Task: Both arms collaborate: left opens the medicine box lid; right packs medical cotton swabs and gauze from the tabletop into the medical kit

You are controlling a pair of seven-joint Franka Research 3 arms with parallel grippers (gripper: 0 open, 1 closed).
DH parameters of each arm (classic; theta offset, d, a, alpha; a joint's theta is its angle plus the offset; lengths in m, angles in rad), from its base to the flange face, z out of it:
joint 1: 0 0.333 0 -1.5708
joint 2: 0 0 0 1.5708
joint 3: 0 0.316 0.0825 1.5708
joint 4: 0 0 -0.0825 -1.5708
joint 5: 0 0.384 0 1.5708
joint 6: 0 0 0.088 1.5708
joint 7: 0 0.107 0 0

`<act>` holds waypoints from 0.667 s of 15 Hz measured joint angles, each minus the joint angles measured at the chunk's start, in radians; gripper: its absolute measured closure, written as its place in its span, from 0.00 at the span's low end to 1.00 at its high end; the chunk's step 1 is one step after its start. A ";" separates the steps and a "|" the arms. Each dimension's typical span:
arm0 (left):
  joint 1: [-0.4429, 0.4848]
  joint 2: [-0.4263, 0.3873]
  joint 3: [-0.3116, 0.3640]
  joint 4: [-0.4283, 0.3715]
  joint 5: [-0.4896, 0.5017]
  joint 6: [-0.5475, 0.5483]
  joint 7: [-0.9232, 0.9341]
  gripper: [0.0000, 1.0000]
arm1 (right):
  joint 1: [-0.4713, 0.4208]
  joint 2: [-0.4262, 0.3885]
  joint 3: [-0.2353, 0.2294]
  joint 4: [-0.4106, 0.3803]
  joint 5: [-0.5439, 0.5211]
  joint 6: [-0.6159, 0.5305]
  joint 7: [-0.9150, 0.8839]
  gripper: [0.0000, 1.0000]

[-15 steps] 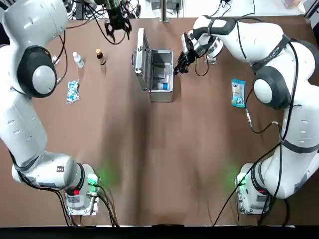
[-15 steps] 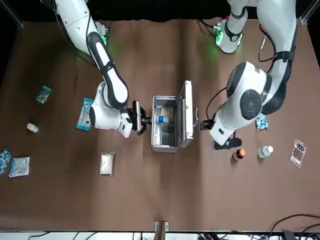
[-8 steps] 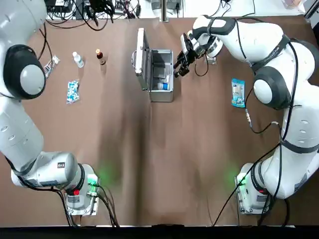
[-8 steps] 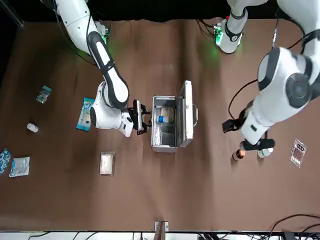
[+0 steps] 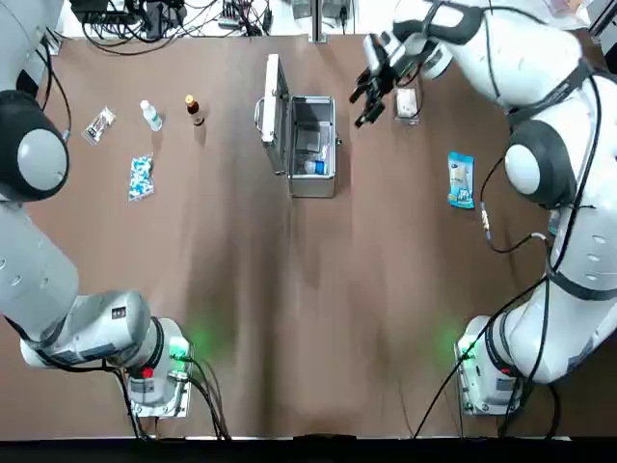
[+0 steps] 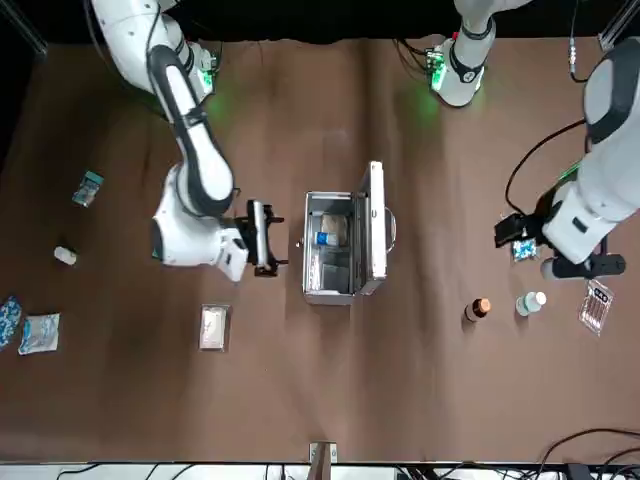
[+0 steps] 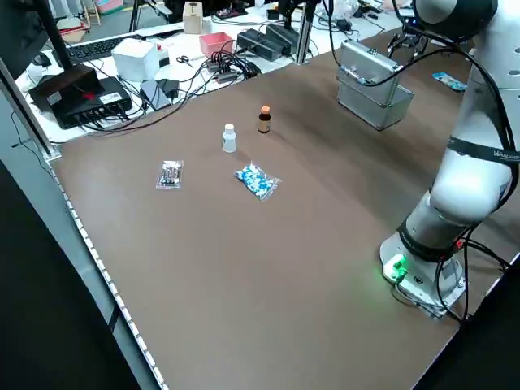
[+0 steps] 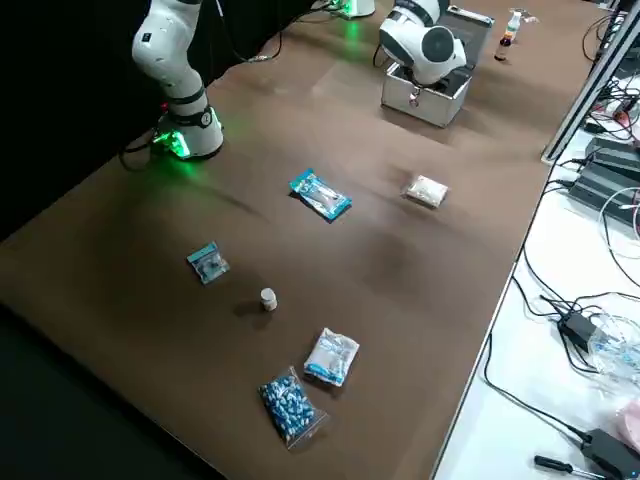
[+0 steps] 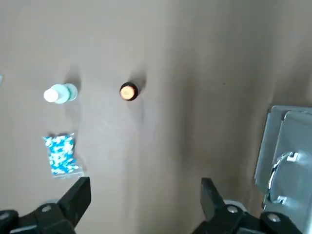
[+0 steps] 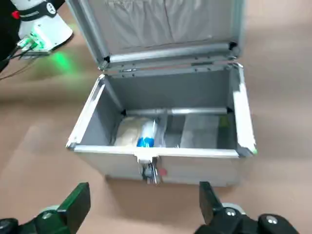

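- left gripper [image 9: 146, 195] open, above the table well beyond the raised lid [image 6: 377, 222]; in the front view it partly hides the speckled packet [image 6: 524, 250]
- right gripper [image 10: 145, 197] open, beside the case [image 10: 161, 168]; clear-wrapped contents [image 10: 200, 131] inside hard to identify
- blue-and-white swab packet [image 5: 461, 179] on the table; white gauze pack [image 6: 213, 327] too

A robotics lab or workshop is suggested: two white robot arms [image 5: 67, 328] are mounted on a brown-covered tabletop [image 5: 289, 367], and a keyboard [image 7: 101, 49], tangled cables [image 7: 219, 69] and black electronics boxes [image 7: 264, 42] are seen behind
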 joint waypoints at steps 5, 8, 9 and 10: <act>0.005 -0.042 0.045 0.042 0.000 -0.051 0.032 0.00 | -0.082 -0.019 -0.087 0.139 -0.083 -0.242 0.158 0.01; -0.078 -0.102 0.179 0.047 -0.008 -0.092 0.096 0.00 | -0.084 -0.031 -0.131 0.212 -0.112 -0.308 0.296 0.01; -0.109 -0.119 0.222 0.047 -0.020 -0.102 0.109 0.00 | -0.084 -0.034 -0.146 0.233 -0.143 -0.322 0.332 0.01; -0.152 -0.142 0.278 0.046 -0.034 -0.108 0.120 0.00 | -0.084 -0.037 -0.175 0.279 -0.202 -0.361 0.409 0.01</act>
